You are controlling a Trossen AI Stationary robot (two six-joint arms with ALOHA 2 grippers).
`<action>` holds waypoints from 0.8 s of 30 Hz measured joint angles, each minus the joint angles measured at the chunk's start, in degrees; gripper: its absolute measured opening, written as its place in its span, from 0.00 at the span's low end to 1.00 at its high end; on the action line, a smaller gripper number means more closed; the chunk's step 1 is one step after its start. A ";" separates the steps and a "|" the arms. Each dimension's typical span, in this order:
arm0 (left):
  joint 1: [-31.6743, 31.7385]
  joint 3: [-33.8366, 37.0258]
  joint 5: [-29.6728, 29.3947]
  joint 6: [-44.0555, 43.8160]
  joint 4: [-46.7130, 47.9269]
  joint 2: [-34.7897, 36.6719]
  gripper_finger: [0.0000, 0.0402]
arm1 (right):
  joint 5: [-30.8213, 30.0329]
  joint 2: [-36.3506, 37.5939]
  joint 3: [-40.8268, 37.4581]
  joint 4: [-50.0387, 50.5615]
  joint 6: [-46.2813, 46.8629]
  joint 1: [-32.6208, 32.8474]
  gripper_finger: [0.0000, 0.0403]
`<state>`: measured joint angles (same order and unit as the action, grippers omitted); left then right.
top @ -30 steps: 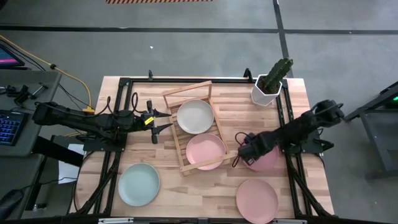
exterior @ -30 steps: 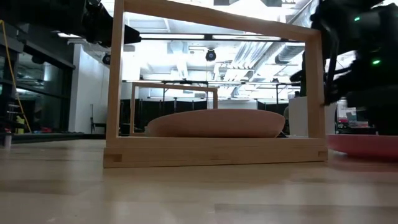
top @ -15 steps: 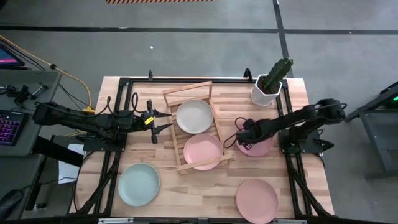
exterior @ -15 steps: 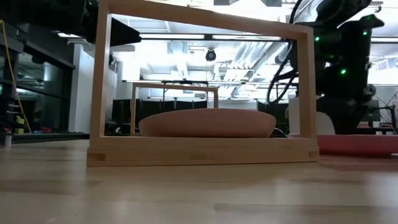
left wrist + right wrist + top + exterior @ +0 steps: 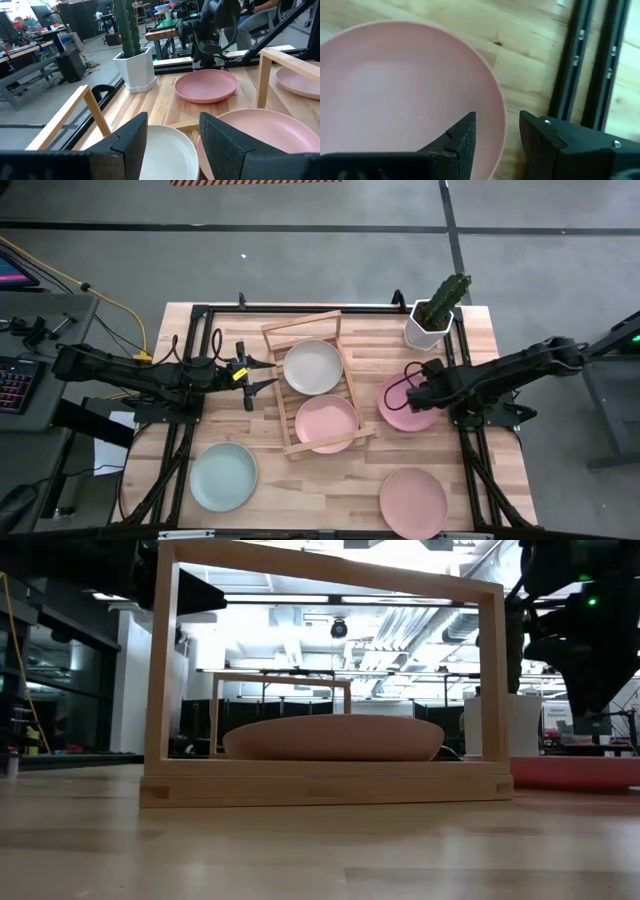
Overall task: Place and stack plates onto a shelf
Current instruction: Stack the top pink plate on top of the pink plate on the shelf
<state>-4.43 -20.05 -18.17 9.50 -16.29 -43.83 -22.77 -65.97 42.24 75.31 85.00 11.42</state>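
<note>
Matte plates (image 5: 330, 423) on a light wooden slatted shelf (image 5: 284, 382)

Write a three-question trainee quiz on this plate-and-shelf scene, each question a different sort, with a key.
1. True or false: two plates lie on the shelf.
2. Which gripper is at the pink plate beside the shelf? A) left gripper B) right gripper
3. Fill in: the mint plate lies on the ____.

Key: 1 true: the cream plate and a second pink plate. 2 B, its fingers above the rim. 3 table.
</note>
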 joint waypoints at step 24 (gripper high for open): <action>-0.01 0.00 0.07 -0.43 0.15 0.00 0.42 | 3.49 1.74 -8.22 -12.38 -16.23 -12.02 0.33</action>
<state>-4.44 -20.05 -18.11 9.07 -16.14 -43.83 -19.28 -64.23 34.02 62.93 68.77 -0.60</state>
